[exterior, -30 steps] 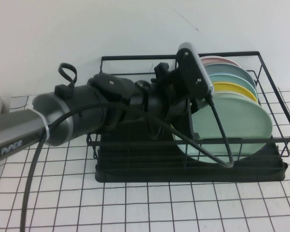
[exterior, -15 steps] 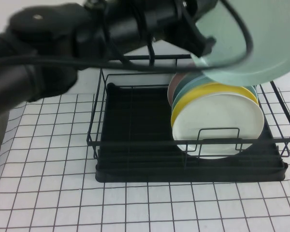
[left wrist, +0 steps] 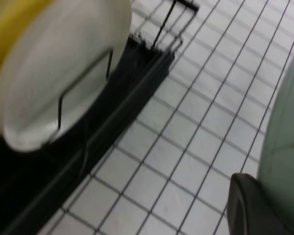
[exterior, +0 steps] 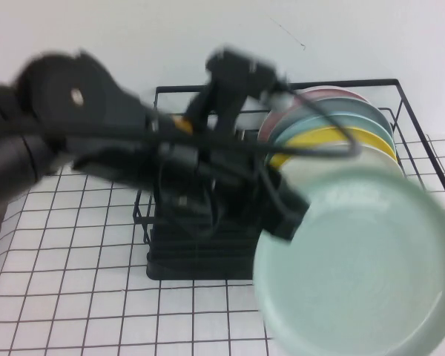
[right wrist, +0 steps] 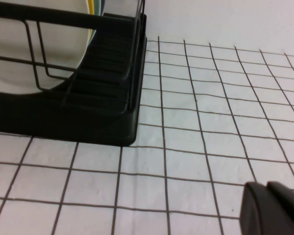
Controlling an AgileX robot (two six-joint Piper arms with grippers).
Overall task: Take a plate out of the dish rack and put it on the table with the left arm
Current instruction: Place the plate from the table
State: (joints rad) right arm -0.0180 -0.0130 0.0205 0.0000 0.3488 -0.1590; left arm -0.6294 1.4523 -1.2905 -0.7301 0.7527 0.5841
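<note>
Your table, the white cloth with the black grid, fills the foreground, and the black wire dish rack stands at its far side with a row of plates upright in it: a cream-white plate in front, a yellow one behind it, then teal and pink rims further back. The left arm reaches across in front of the rack and carries the mint-green plate out over the near right part of the table, clear of the rack. The plate looks tilted, its face turned up toward the raised camera, and I judge it is not yet resting on the cloth. The left gripper is clamped on the plate's rim at its left edge; one dark finger shows against the rim in the wrist view.

The right gripper sits low over bare cloth near the rack's right corner; you cannot tell from here whether its jaws are closed.

Watch the grip: it holds only the rim of a glossy plate, so a fast swing could let the plate pivot or slide out. Lower it tilted and the far edge meets the table first and may clatter.
</note>
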